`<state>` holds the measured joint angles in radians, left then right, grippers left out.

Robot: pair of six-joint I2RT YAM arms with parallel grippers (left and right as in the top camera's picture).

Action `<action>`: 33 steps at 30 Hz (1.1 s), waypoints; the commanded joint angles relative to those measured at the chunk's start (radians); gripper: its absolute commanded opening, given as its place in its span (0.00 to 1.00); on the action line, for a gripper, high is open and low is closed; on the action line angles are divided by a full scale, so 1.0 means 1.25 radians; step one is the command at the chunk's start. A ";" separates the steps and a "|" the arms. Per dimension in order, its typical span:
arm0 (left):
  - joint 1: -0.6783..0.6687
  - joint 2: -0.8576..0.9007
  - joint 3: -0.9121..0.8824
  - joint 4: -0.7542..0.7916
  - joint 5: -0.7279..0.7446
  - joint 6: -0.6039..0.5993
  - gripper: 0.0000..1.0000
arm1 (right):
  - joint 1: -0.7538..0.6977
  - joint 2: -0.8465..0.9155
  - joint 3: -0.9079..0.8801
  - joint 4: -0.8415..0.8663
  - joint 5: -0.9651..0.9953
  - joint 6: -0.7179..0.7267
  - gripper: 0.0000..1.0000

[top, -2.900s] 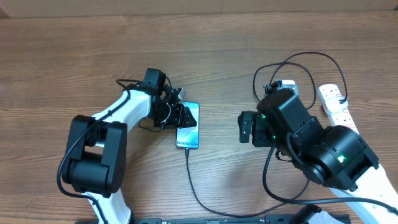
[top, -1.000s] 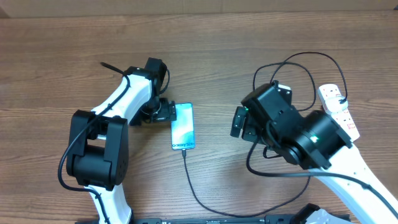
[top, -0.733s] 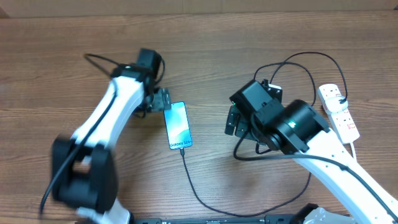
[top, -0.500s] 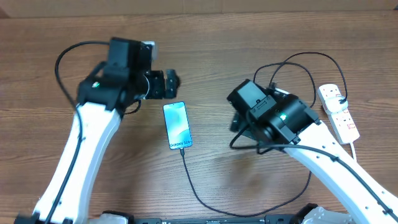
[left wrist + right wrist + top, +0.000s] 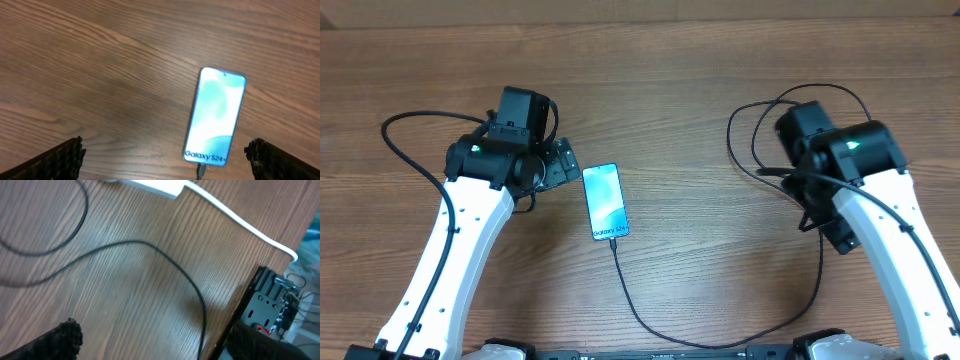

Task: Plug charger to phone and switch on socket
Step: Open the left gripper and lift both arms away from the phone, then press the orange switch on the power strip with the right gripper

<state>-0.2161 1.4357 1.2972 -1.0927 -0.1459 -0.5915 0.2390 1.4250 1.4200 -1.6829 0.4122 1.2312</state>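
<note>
Overhead looks straight down; left wrist shares the phone (image 5: pixel 605 202), nearer; right wrist skims the charger (image 5: pixel 150 247).

The phone (image 5: pixel 604 201) lies on the table (image 5: pixel 700 80) beside the left tool (image 5: pixel 563 168), the charger (image 5: pixel 638 322) joined to its near end.

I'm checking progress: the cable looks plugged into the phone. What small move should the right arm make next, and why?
Probably ease the right tool forward toward the socket: the charger already sits in the phone, and the right wrist view catches only the socket's end, no switch yet.
</note>
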 commanded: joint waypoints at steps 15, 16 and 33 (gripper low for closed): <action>-0.011 -0.576 -0.001 -0.009 -0.314 0.078 1.00 | -0.467 0.018 -0.006 0.187 0.052 -0.004 0.04; -0.011 -0.597 -0.001 -0.021 -0.328 0.078 0.99 | -0.487 0.026 -0.006 0.204 0.047 -0.028 0.04; -0.011 -0.641 -0.001 -0.045 -0.328 0.078 0.99 | -0.654 0.311 0.168 0.313 -0.271 -0.448 0.04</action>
<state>-0.2241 0.6369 1.2976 -1.1492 -0.5297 -0.5129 -0.5804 1.7493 1.5311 -1.2747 0.1322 0.7525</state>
